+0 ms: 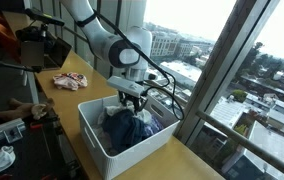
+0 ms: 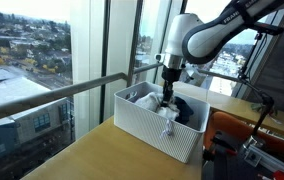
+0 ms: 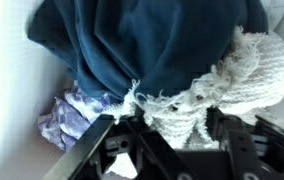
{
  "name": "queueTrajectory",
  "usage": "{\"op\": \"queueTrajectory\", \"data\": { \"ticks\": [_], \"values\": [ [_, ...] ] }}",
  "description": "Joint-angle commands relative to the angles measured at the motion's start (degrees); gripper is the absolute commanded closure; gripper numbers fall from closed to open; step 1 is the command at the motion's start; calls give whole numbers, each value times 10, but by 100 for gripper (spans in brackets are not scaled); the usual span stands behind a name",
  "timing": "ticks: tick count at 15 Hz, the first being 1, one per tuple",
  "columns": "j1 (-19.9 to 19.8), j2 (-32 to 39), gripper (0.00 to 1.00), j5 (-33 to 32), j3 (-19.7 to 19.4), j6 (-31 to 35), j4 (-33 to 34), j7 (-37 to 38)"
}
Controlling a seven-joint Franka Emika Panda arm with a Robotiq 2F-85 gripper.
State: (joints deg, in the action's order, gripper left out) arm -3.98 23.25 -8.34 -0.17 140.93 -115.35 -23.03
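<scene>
Dark blue garment (image 3: 152, 40): heaped in the white basket (image 1: 94, 140) and filling most of the wrist view. Its lower edge hangs down to the gripper (image 3: 167, 135). In both exterior views it shows as a dark mound inside the basket, below the rim (image 2: 187, 110).

White frayed cloth (image 3: 244, 70): pressed against the blue garment on one side. Loose threads trail along the seam where the two meet, directly above the pincer. In an exterior view a pale piece (image 2: 169, 125) lies at the near wall of the basket, below the arm.

Lavender patterned cloth (image 3: 67, 110): tucked low beside the blue garment, against the basket's pale inner wall.

Gripper (image 1: 132, 98): pointing straight down, lowered into the basket onto the pile. In the wrist view the two black fingers (image 3: 104, 135) stand apart, with the fabric edge between and above them. Not closed on anything that I can make out.

Surroundings: the basket sits on a wooden counter (image 1: 197, 162) along a tall window. A pinkish cloth (image 1: 70, 81) lies on the counter, well apart from the basket.
</scene>
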Motion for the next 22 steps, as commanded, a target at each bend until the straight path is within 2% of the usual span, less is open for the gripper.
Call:
{"op": "queueTrajectory", "data": {
  "ticks": [1, 2, 3, 10, 14, 20, 22],
  "values": [
    [1, -24, 10, 5, 15, 1, -3, 1],
    [4, -31, 1, 2, 17, 0, -4, 3],
    [9, -43, 0, -2, 18, -4, -4, 6],
    [35, -97, 0, -8, 26, 0, -14, 15],
    [52, -96, 0, -5, 35, 6, -28, 25],
    [100, -95, 0, -36, 50, -7, -61, 91],
    [112, -106, 0, -35, 68, -5, -79, 74]
  ]
}}
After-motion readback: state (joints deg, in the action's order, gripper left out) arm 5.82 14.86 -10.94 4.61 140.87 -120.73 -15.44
